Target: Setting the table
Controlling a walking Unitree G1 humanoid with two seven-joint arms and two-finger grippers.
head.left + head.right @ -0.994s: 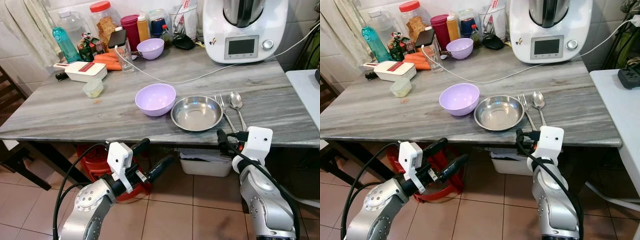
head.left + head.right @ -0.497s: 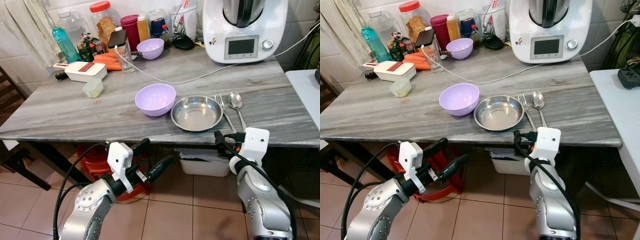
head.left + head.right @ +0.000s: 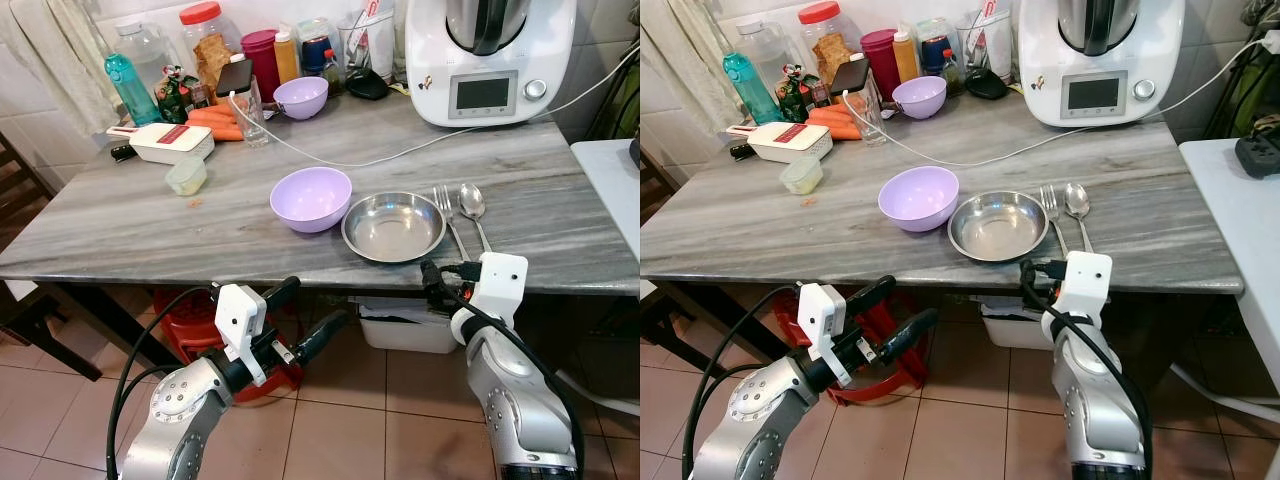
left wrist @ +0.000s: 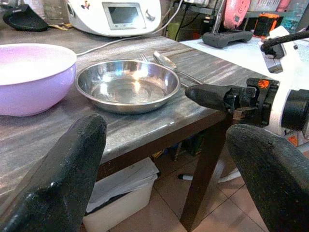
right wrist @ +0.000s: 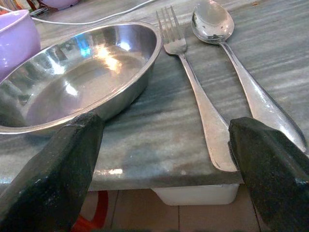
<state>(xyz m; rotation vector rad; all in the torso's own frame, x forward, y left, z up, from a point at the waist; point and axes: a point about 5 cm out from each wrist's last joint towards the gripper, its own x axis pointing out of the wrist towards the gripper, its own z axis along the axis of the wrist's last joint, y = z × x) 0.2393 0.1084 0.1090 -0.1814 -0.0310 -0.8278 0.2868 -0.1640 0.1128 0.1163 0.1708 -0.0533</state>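
1. The right claw [image 5: 159,159] hangs wide open and empty just above the tabletop's [image 3: 130,225] front edge, facing the fork [image 3: 447,218] and spoon [image 3: 473,208].
2. The left claw [image 3: 300,318] is also spread wide, gripping nothing, in front of the table and higher than its top, near the red stool [image 3: 185,320].
3. The steel plate [image 3: 394,226] touches the purple bowl [image 3: 311,197]; fork and spoon lie side by side just right of the plate.
4. The right wrist view brings out the fork's handle end reaching almost to the tabletop's edge.
5. The left wrist view catches the right claw from the side.
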